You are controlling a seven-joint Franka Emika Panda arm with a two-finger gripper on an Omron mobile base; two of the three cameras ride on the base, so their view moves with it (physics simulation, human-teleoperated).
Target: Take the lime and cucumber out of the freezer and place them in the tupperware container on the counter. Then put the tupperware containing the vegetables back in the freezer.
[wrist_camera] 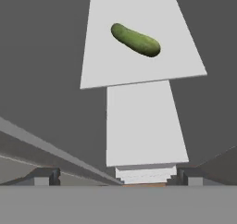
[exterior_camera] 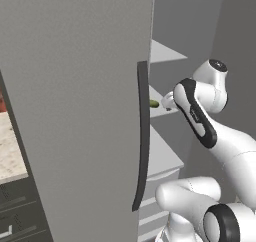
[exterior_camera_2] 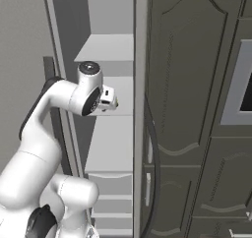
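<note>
Left base view: the tall grey freezer (exterior_camera: 75, 86) stands with its big flat door swung wide toward the camera, long dark curved handle (exterior_camera: 142, 136) on its edge. That leaves the pale inner shelves reachable. A sliver of the elongated dark green cucumber (exterior_camera: 154, 104) shows on a middle shelf (exterior_camera: 162, 109), just past the door edge. The white arm's wrist is level with that shelf, reaching in. A strip of beige speckled surface (exterior_camera: 11, 151) shows far left.

Right base view: the arm bends in from the lower left, hand pushed into the freezer cavity at mid-shelf height. The claw (exterior_camera_2: 112, 102) points inward; its jaws are too small here to read.

Hand view: the cucumber lies diagonally on the pale grey shelf, well apart from the two dark finger tips (wrist_camera: 46, 176), which stand spread wide with nothing between them. Likely this is the approach to grasp; the hand is above and short of the cucumber.
</note>
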